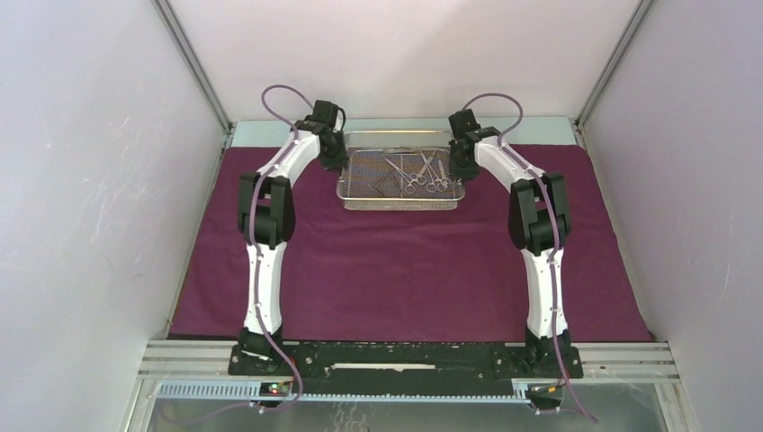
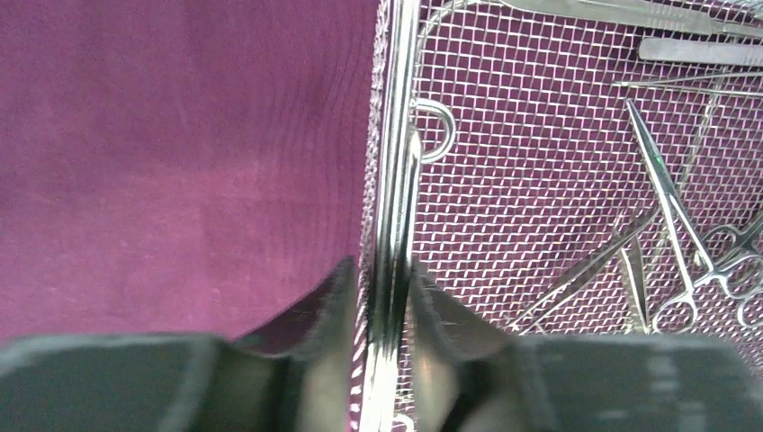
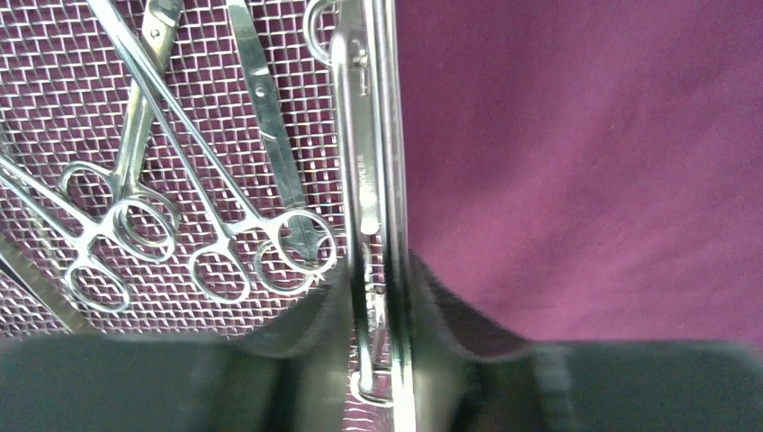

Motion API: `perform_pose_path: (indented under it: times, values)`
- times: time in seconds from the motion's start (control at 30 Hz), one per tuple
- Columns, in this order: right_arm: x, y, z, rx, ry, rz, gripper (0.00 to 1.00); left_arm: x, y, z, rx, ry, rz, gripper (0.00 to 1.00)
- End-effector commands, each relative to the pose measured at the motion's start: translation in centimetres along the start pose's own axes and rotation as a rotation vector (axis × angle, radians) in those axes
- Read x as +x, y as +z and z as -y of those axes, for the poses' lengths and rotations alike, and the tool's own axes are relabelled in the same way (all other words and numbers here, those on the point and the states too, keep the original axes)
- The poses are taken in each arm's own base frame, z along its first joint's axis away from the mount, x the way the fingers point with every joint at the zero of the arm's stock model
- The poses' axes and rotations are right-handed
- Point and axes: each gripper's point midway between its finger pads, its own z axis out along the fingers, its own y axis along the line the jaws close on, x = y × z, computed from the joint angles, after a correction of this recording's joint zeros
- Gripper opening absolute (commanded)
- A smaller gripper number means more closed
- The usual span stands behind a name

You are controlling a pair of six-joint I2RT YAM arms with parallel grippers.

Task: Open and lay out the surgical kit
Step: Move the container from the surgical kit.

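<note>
Maroon-purple cloth wrap (image 1: 405,270) lies opened flat across the work surface. The rectangular silver wire-mesh tray (image 1: 400,205) sits on it at the far middle, between your two arms.

Your left gripper (image 2: 382,279) straddles the tray's left end wall, one finger outside against the mesh and one inside. It looks clamped onto the wire rim just near of the small handle loop (image 2: 435,130). Your right gripper (image 3: 378,279) does the same at the right end wall and is pinched onto the rim there.

The ring-handled steel clamps and scissors (image 3: 225,234) lie loose on the tray floor towards the right side. The flat steel tweezers (image 2: 693,51) lie along the far edge.

Expect the tray to be stiff and fairly light, though the polished wire is likely slick under the pads. The two end rims are the right places to hold it, opposite each other, so it stays level. Tilt it and the loose instruments will probably slide and pile against one wall.

The instruments themselves are slim, hard and slippery. Take each across its shank or at the ring handles, not at the tips. The cloth is soft and may drag or wrinkle under the tray.
</note>
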Motion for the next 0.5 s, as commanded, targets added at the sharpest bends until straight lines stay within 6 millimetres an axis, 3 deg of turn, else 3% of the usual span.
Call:
perform_pose_path:
  times: [0.0, 0.07, 0.13, 0.33, 0.47]
  values:
    - [-3.8, -2.1, -1.4, -0.051, 0.000, 0.086, 0.26, -1.7, -1.3, 1.6, 0.040, 0.028, 0.031, 0.25]
    - [-4.3, -2.7, -1.5, -0.053, 0.000, 0.095, 0.11, -2.3, -2.1, 1.9, 0.048, 0.031, 0.050, 0.13]
    - [-4.8, -3.6, -1.7, -0.060, 0.003, 0.110, 0.02, -3.1, -3.2, 2.3, 0.063, 0.033, 0.073, 0.03]
    - [-5.7, -7.2, -1.9, -0.049, 0.013, 0.164, 0.00, -4.5, -7.5, 3.8, 0.098, 0.054, 0.140, 0.00]
    - [-5.0, -9.1, -1.6, -0.035, 0.025, 0.205, 0.00, -3.3, -9.6, 4.7, 0.113, 0.067, 0.154, 0.00]
